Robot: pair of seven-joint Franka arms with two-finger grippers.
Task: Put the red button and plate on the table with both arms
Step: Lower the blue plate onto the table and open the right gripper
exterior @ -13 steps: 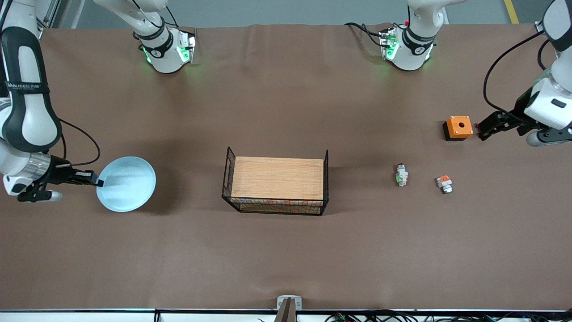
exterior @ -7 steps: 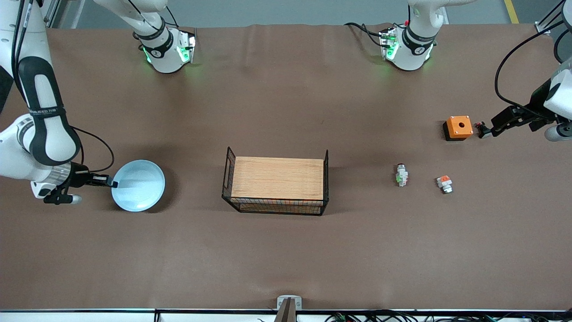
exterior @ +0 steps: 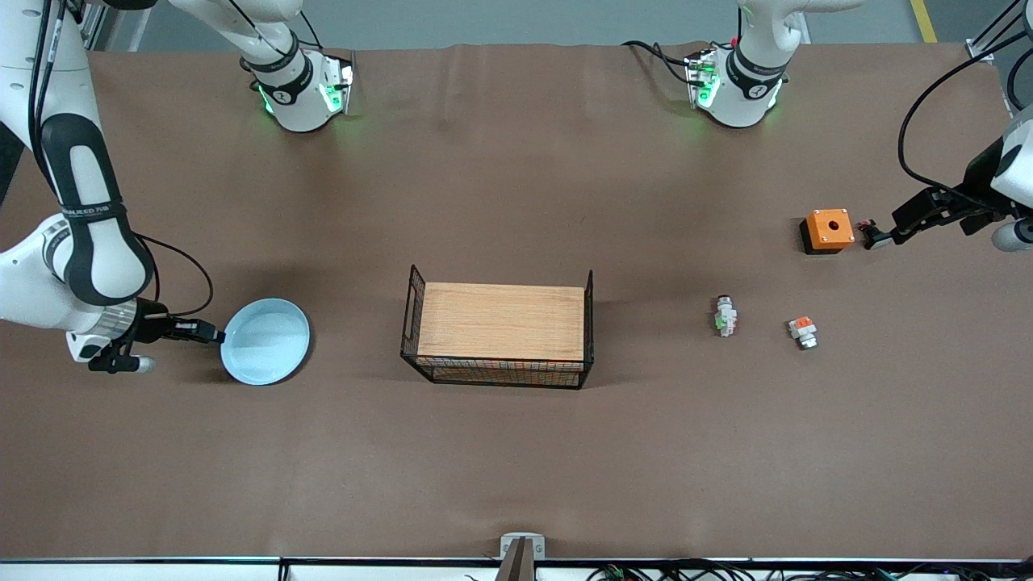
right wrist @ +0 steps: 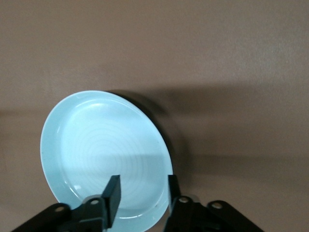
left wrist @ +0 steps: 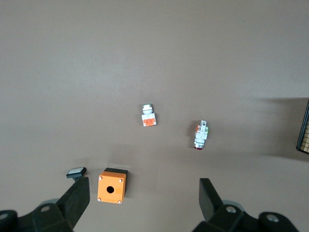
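Note:
The pale-blue plate (exterior: 266,341) lies on the brown table (exterior: 516,452) at the right arm's end, level with the rack. My right gripper (exterior: 216,332) is opening at its rim at the side away from the rack. In the right wrist view the plate (right wrist: 106,145) lies between the gripper's (right wrist: 142,191) fingers and casts a dark shadow. The red button (exterior: 725,315), white and silver with a green mark, lies on the table between the rack and the left arm's end. It also shows in the left wrist view (left wrist: 201,135). My left gripper (exterior: 878,236) is open and empty beside the orange box, and shows in the left wrist view (left wrist: 145,181).
A black wire rack with a wooden top (exterior: 500,321) stands mid-table. An orange box with a hole (exterior: 828,230) sits near the left gripper. A small part with an orange-red top (exterior: 802,332) lies beside the red button, toward the left arm's end.
My right gripper has carried the plate toward the rack and down onto the table. My left gripper has drawn back a little from the orange box. The red button has not moved.

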